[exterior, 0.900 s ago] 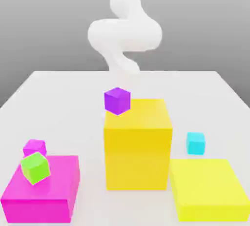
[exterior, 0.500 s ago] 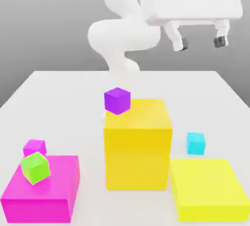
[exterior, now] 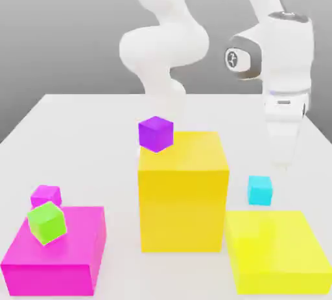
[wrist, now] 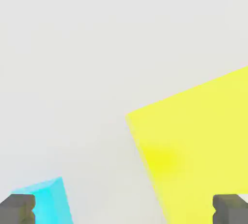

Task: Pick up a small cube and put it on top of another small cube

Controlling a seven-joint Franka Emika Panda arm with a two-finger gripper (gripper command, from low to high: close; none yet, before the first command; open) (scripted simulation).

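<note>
The claw (wrist: 124, 209) pointed down at the white worktop (exterior: 84, 137) with its jaws spread wide and nothing between them; in the hand view one dark fingertip (wrist: 17, 208) sat at each lower corner. In the exterior view the claw hung just above the small cyan cube (exterior: 260, 190) and slightly toward that view's right, not touching it. The cube rested on the worktop, just beside one fingertip in the hand view. The low yellow block (exterior: 277, 251) lay below the claw and nearer the camera. The tall yellow block (exterior: 183, 192) stood toward the exterior view's left of the claw, with the small purple cube (exterior: 155, 133) on its far corner. Well apart on that side lay the magenta block (exterior: 61, 260), the small green cube (exterior: 47, 222) on it, and a small magenta cube (exterior: 46, 196) just behind.
</note>
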